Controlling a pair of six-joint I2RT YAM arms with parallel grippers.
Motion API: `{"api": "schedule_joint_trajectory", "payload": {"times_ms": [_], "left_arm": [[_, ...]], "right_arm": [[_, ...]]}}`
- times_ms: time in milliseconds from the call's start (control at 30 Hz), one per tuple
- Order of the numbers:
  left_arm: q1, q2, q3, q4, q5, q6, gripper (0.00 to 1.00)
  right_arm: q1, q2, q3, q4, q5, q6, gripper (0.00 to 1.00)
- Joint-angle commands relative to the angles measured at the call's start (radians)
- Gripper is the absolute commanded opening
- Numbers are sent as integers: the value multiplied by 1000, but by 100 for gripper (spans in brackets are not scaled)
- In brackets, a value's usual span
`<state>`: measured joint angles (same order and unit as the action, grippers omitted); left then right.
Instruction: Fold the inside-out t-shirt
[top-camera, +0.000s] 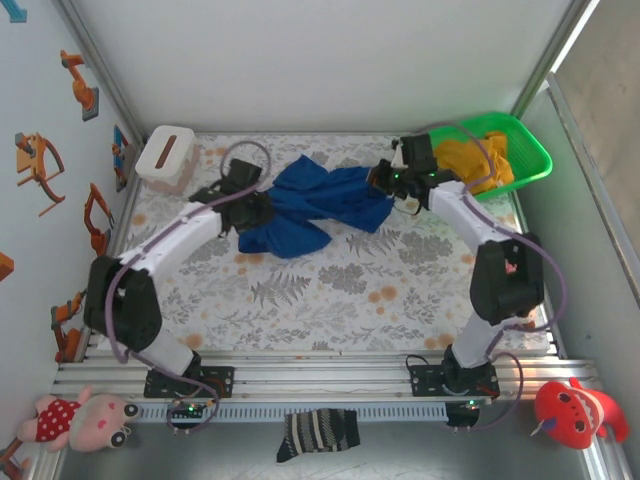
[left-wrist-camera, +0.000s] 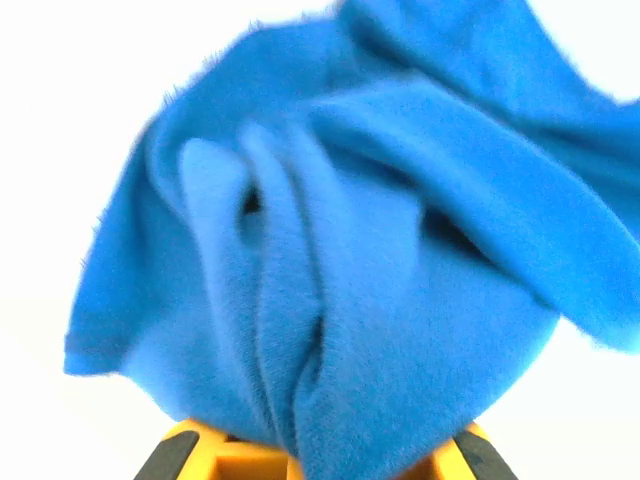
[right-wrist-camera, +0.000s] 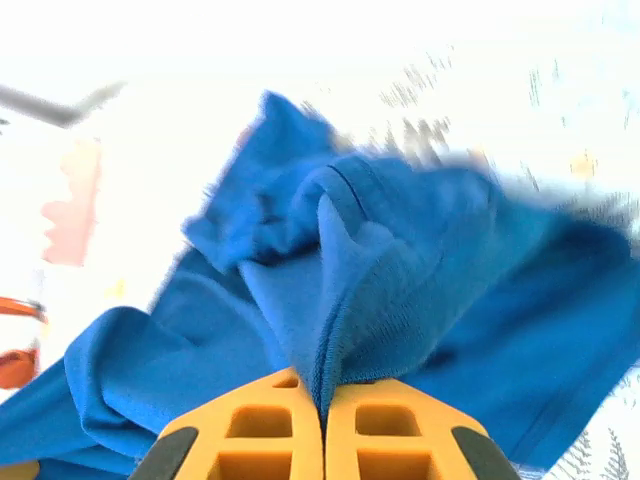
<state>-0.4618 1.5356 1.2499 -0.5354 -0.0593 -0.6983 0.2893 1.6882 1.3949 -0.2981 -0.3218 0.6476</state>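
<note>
1. Left claw (top-camera: 258, 207): clenched on the left end of the inside-out t-shirt (top-camera: 320, 205).
2. Right claw (right-wrist-camera: 322, 425): clenched on a fold at the shirt's right end.
3. T-shirt: bunched between both claws, far centre of the table (top-camera: 330, 300).
4. Green basket (top-camera: 532, 152): far right.

One blue t-shirt (top-camera: 315, 205). Two arms, the left arm (top-camera: 175, 240) and the right arm (top-camera: 470, 215), with two pincers: the left pincer (top-camera: 265, 207) and the right pincer (top-camera: 378, 180). One green basket (top-camera: 530, 150) with one yellow garment (top-camera: 480, 160). One white box (top-camera: 165, 155). Two plush toys: a pink toy (top-camera: 85, 418) and a red toy (top-camera: 575, 410). One striped sock (top-camera: 318, 433). One tabletop (top-camera: 330, 300).
</note>
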Motion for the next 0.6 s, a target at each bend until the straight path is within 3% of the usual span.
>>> {"api": "schedule_joint_trajectory", "payload": {"times_ms": [0, 167, 300, 533, 567], "left_arm": [[103, -114, 69, -71, 59, 93, 0], [230, -185, 166, -110, 185, 108, 0], [267, -207, 220, -120, 239, 115, 0], [278, -143, 200, -100, 295, 122, 0], [278, -122, 189, -95, 299, 124, 6]], "right_arm": [[-24, -129, 70, -89, 19, -41, 0], [-37, -279, 98, -150, 49, -36, 0], [-38, -357, 97, -183, 66, -29, 0], [-58, -254, 75, -197, 115, -71, 0], [-65, -218, 76, -188, 117, -72, 0]]}}
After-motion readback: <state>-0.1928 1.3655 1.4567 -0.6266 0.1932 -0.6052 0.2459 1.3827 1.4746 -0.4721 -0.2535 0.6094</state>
